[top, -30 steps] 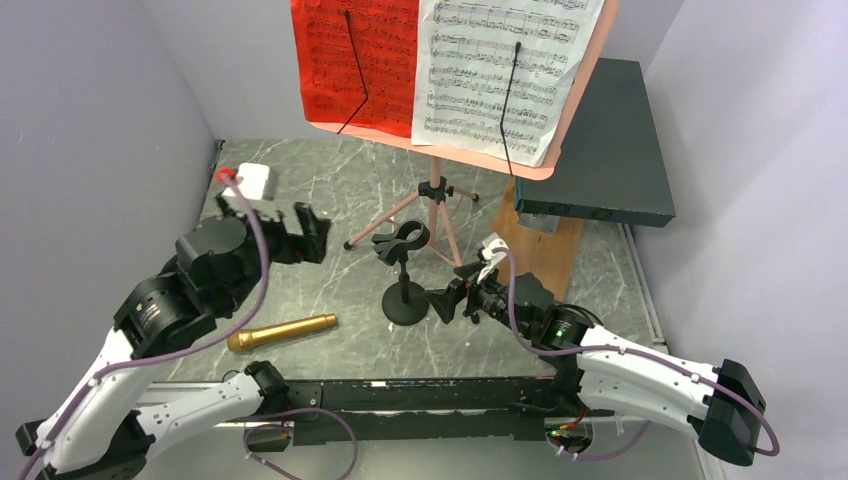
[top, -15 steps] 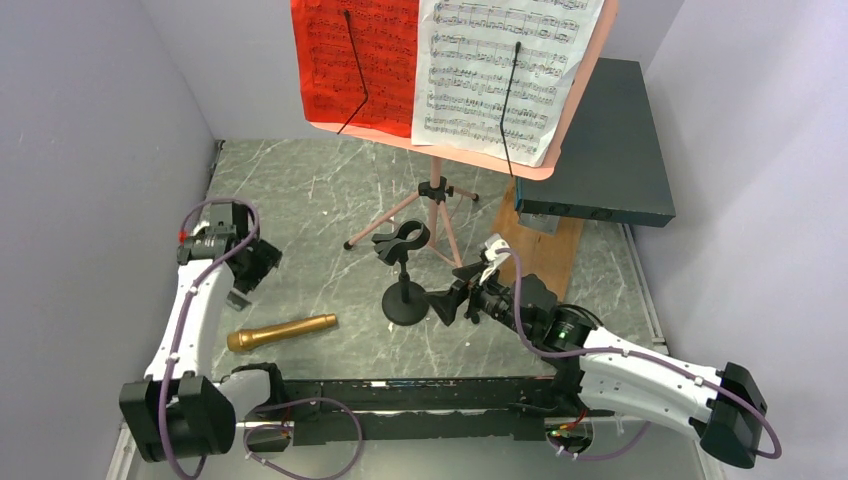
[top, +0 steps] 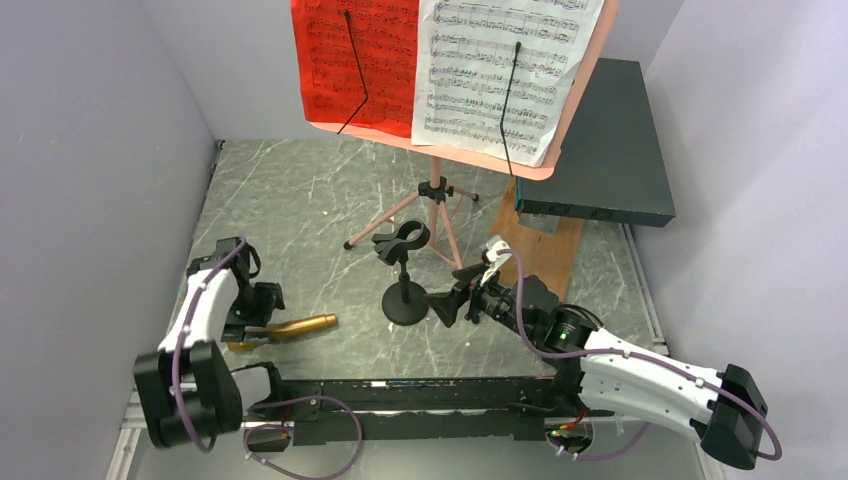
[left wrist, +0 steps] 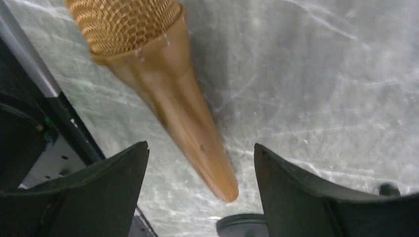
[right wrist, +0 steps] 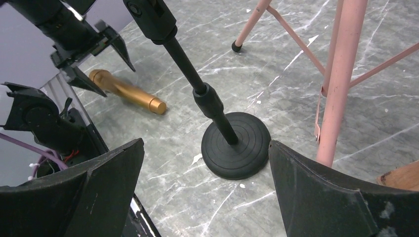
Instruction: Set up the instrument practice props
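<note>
The pink music stand (top: 437, 205) stands upright at the back centre, its tripod legs (right wrist: 341, 74) on the table. It holds a red music sheet (top: 355, 60) and a white one (top: 500, 70). The gold microphone (top: 305, 325) lies flat at the front left. My left gripper (top: 252, 322) is open and low over it, a finger on each side of the handle (left wrist: 197, 133), apart from it. The black round-base mic stand (top: 404, 300) stands upright with an empty clip. My right gripper (top: 445, 302) is open and empty just right of its base (right wrist: 236, 145).
A dark teal box (top: 600, 150) rests on a leaning wooden board (top: 545, 260) at the back right, close behind my right arm. Purple-grey walls close in the left, right and back. A black rail (top: 420, 392) runs along the near edge.
My left arm has swung down and towards the near edge, from raised at mid-left to low over the microphone. The microphone, the mic stand and my right gripper have hardly moved.
</note>
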Tool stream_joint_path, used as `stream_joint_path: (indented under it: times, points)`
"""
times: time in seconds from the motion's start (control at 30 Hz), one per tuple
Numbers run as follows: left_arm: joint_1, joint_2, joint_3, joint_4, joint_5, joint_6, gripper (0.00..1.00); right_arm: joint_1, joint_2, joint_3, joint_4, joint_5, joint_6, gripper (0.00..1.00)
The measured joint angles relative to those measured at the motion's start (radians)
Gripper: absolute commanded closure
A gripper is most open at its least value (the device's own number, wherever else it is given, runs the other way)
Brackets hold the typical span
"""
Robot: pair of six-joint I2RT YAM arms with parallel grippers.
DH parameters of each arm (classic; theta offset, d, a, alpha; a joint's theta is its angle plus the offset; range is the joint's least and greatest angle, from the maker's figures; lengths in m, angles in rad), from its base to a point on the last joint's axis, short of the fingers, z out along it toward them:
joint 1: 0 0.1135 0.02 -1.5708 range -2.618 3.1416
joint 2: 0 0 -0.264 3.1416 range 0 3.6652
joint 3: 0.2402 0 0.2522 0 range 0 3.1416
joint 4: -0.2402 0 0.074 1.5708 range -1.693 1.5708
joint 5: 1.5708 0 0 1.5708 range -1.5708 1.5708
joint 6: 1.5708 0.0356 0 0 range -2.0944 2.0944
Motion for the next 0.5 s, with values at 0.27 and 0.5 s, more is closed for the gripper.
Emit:
stream_joint_path:
  times: [0.27,0.5]
  points:
    - [0.108,0.224,-0.061,0.139,0.098,-0.035,0.98,0.000,-0.006,-0.002,-0.003,0.001,0.007,0.01]
    - [0.109,-0.035,0.022,0.130,-0.045,0.094,1.00,0.000,-0.030,-0.003,-0.011,0.016,0.002,0.01]
